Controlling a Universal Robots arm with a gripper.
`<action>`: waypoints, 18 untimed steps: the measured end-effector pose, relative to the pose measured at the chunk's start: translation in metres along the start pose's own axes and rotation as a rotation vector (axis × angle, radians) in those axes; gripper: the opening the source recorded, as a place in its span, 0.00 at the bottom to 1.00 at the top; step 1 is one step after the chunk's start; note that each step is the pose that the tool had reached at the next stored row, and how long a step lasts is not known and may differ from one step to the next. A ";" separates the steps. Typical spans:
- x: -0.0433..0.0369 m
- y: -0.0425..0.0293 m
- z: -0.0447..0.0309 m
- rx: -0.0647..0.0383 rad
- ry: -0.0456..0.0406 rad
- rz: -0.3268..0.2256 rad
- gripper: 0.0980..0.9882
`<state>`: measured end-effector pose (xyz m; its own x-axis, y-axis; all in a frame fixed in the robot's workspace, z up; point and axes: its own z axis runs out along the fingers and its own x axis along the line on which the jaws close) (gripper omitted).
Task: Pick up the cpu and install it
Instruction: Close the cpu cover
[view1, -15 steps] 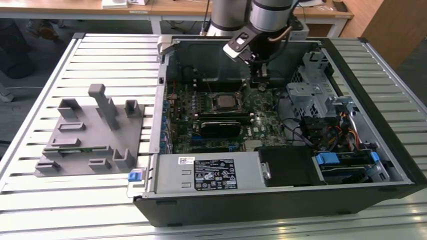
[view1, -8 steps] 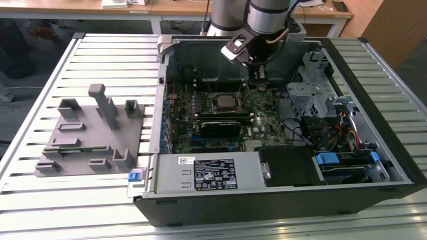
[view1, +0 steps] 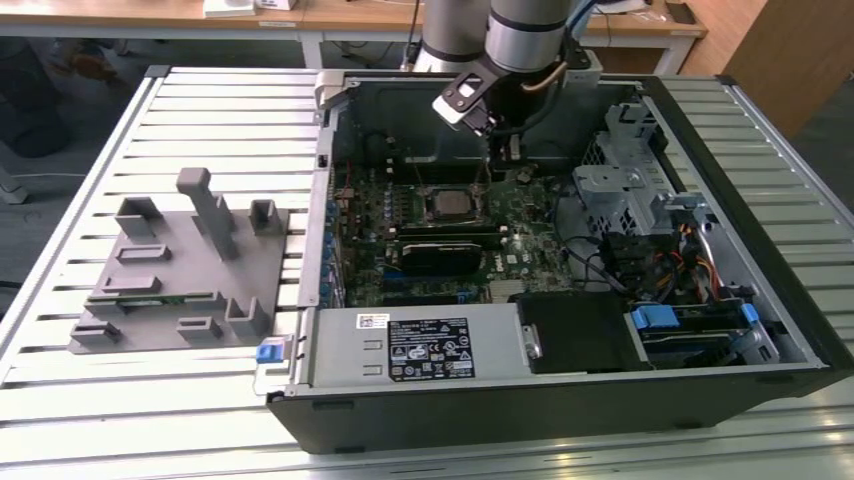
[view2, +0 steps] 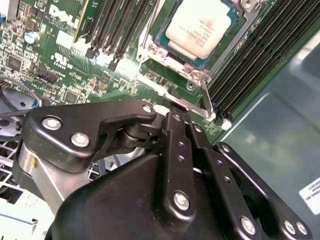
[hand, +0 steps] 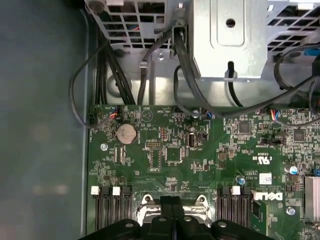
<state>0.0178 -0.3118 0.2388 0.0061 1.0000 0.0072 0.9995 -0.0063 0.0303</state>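
Observation:
The cpu (view1: 447, 205) lies flat in the black socket on the motherboard inside the open computer case; in the second wrist view the cpu (view2: 197, 25) shows its silvery top within the metal frame. My gripper (view1: 505, 152) hangs just behind the socket, close over the board. Its black fingers (view2: 176, 131) are pressed together and hold nothing, their tips right by the socket's thin metal lever (view2: 206, 102). In the first wrist view the gripper (hand: 172, 200) sits over the socket's edge.
A grey plastic holder (view1: 174, 270) with upright pegs stands on the slatted table at the exterior view's left. Inside the case (view1: 747, 180) are a drive cage (view1: 627, 180), cables (hand: 125, 80), memory slots (view2: 255, 60) and a power supply (view1: 427, 345).

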 end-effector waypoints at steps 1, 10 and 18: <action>0.0000 -0.0011 0.0006 0.000 0.0000 0.000 0.01; -0.0001 -0.0097 0.0065 0.001 -0.0001 0.000 0.01; -0.0003 -0.0281 0.0167 0.001 -0.0001 0.000 0.01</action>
<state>-0.0098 -0.3117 0.2212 0.0059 1.0000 0.0071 0.9995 -0.0061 0.0298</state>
